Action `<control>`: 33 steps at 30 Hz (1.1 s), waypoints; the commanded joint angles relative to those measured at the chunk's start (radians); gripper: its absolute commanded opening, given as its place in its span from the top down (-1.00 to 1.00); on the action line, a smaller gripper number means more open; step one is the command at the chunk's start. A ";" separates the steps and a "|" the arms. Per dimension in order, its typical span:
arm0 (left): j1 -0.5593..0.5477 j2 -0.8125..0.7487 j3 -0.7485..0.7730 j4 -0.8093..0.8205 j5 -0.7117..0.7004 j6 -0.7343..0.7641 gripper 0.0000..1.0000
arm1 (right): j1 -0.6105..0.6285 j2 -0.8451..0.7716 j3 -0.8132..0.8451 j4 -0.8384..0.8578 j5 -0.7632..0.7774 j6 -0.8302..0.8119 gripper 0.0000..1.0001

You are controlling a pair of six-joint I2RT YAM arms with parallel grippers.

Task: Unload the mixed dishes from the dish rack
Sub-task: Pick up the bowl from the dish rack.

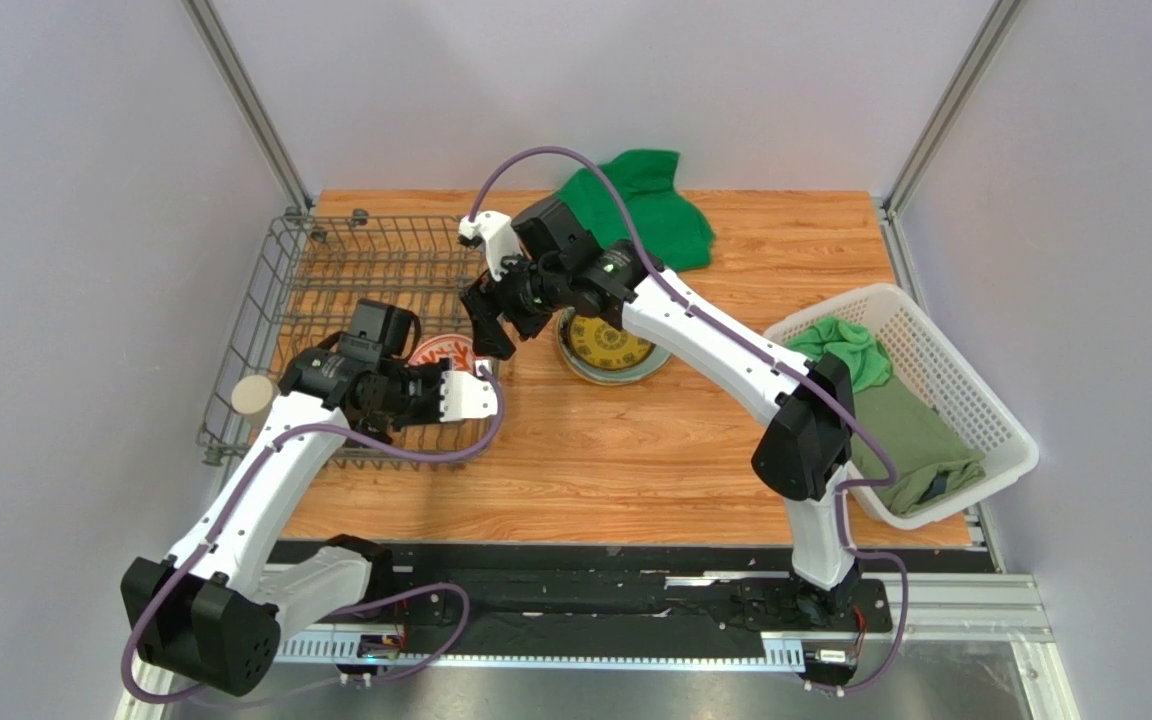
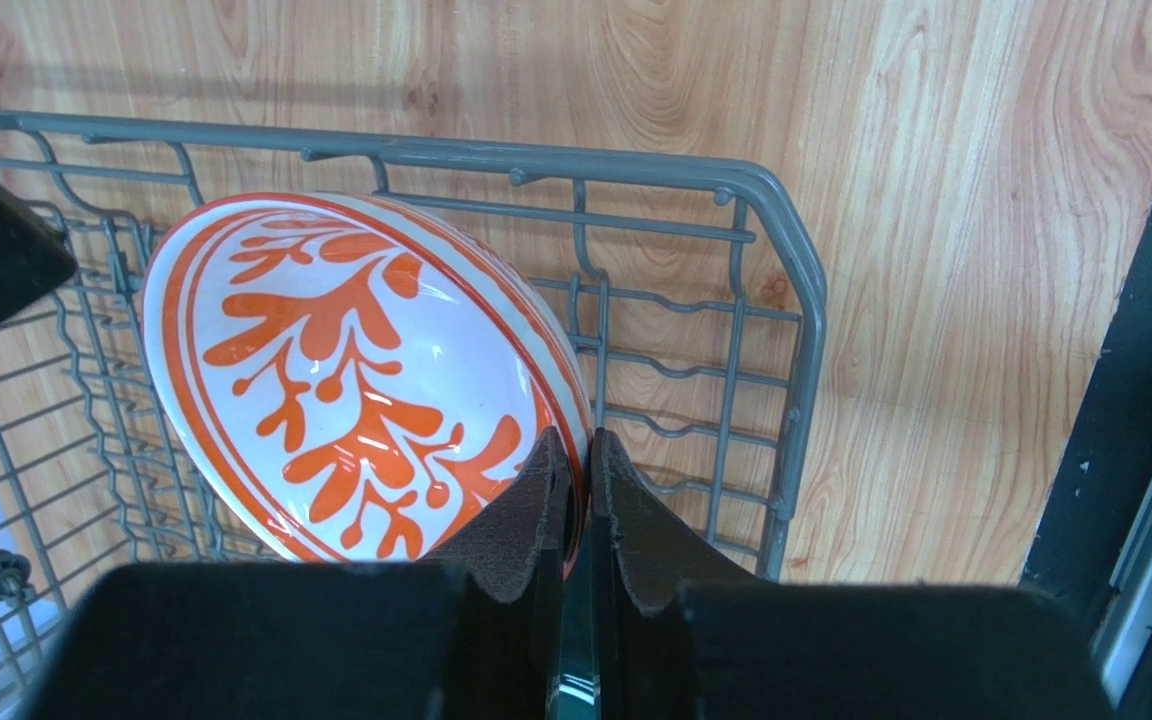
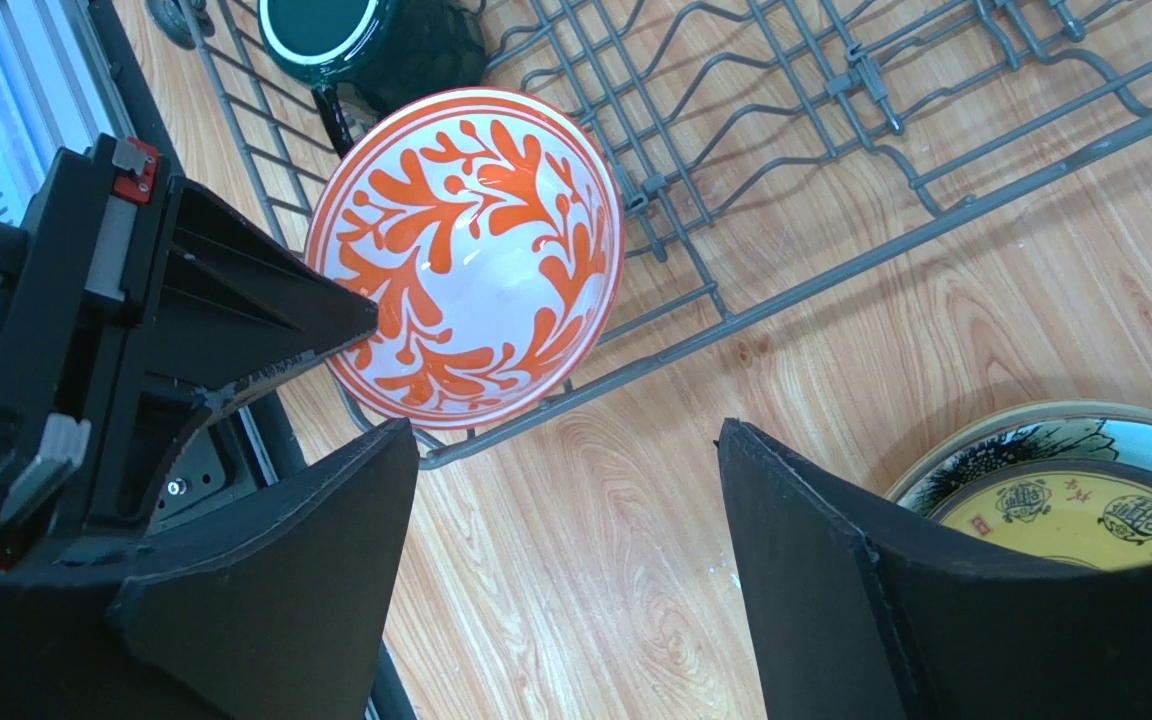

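Left gripper (image 2: 579, 450): we see it clamped on the rim of the red-and-white bowl (image 2: 342, 375).
Bowl: tilted inside the dish rack (image 2: 778, 225).
Right gripper (image 3: 560, 450): spread wide, empty.
Lift: we'd rise clear of the wires first.

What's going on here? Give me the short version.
The left arm's jaws are shut on the rim of the orange-and-white patterned bowl, tilted on edge inside the grey wire dish rack. The right arm's jaws are open, hovering over the wooden table just outside the rack, beside the bowl. A round yellow-and-dark patterned plate already lies on the table; a dark teal mug is in the rack.
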 commanded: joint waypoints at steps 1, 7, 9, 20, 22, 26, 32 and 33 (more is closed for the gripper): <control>-0.046 -0.013 0.059 0.023 -0.063 -0.026 1.00 | 0.013 0.024 0.028 -0.009 0.033 -0.009 -0.54; -0.093 -0.023 0.075 0.012 -0.100 -0.045 1.00 | 0.020 0.067 0.036 -0.016 0.051 -0.012 -0.53; -0.103 -0.023 0.082 0.008 -0.107 -0.054 1.00 | 0.027 0.087 0.043 -0.019 0.059 -0.015 -0.53; -0.175 -0.027 0.081 0.006 -0.144 -0.094 1.00 | 0.047 0.150 0.085 -0.035 0.066 -0.017 -0.49; -0.185 -0.030 0.082 0.009 -0.150 -0.100 1.00 | 0.052 0.159 0.097 -0.039 0.066 -0.017 -0.44; -0.195 -0.029 0.082 0.012 -0.161 -0.109 1.00 | 0.063 0.168 0.105 -0.044 0.066 -0.017 -0.30; -0.208 -0.041 0.082 0.021 -0.169 -0.125 1.00 | 0.067 0.170 0.102 -0.043 0.079 -0.020 0.22; -0.209 -0.044 0.082 0.021 -0.169 -0.128 1.00 | 0.067 0.170 0.099 -0.044 0.079 -0.020 0.37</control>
